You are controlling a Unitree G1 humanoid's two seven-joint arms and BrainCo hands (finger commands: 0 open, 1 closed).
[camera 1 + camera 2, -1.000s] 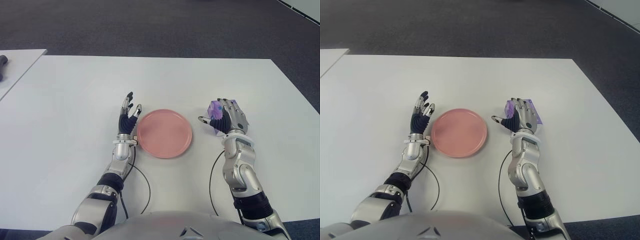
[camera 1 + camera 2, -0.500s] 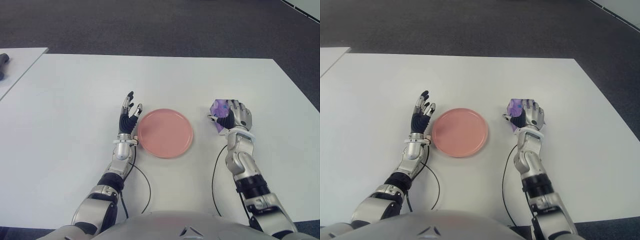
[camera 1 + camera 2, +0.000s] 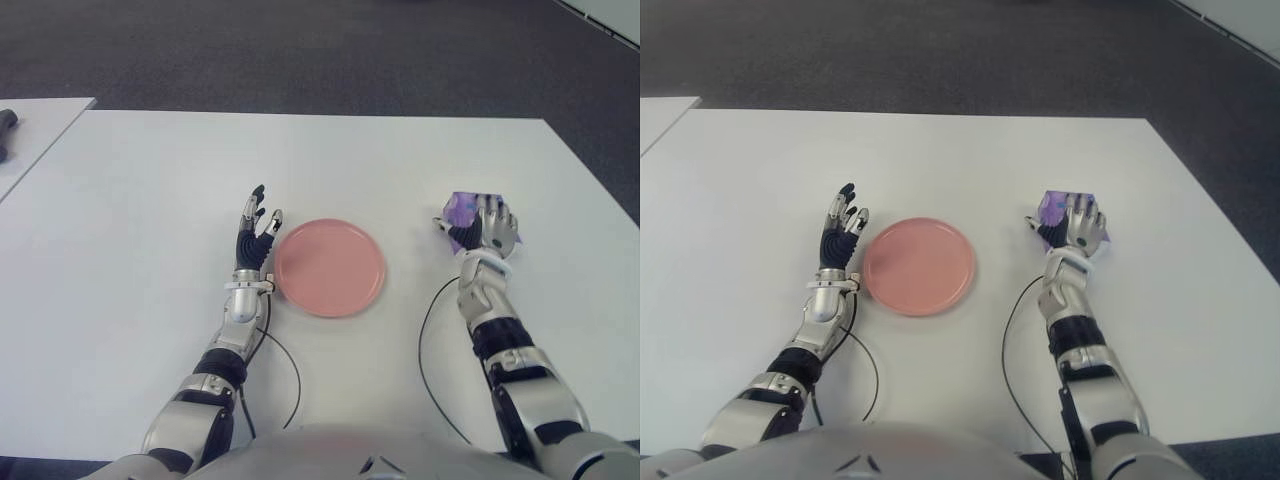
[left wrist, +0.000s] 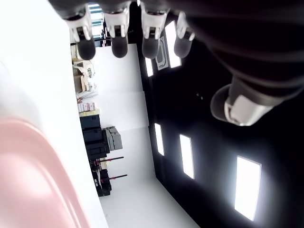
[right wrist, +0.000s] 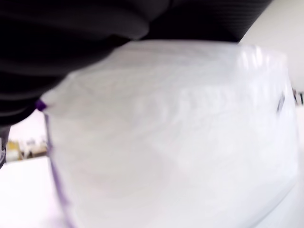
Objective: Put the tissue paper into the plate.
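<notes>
The tissue paper is a small purple-and-white pack [image 3: 459, 207] to the right of the pink plate [image 3: 330, 266] on the white table [image 3: 400, 160]. My right hand [image 3: 487, 228] lies over the pack with its fingers spread, about a hand's width from the plate's right rim. In the right wrist view the pack [image 5: 175, 133] fills the picture, pressed close to the palm. My left hand [image 3: 256, 228] stands just off the plate's left rim, fingers [image 4: 118, 45] spread and pointing away from me, holding nothing. The plate is bare.
Thin black cables [image 3: 285, 360] trail from both wrists across the table toward me. A second white table [image 3: 40, 125] stands at the far left with a dark object [image 3: 5, 125] on it. Dark carpet [image 3: 320, 50] lies beyond the far edge.
My right hand has come down lower over the tissue pack, and hand and pack have shifted right and a little farther off, away from the plate. The left hand has not moved.
</notes>
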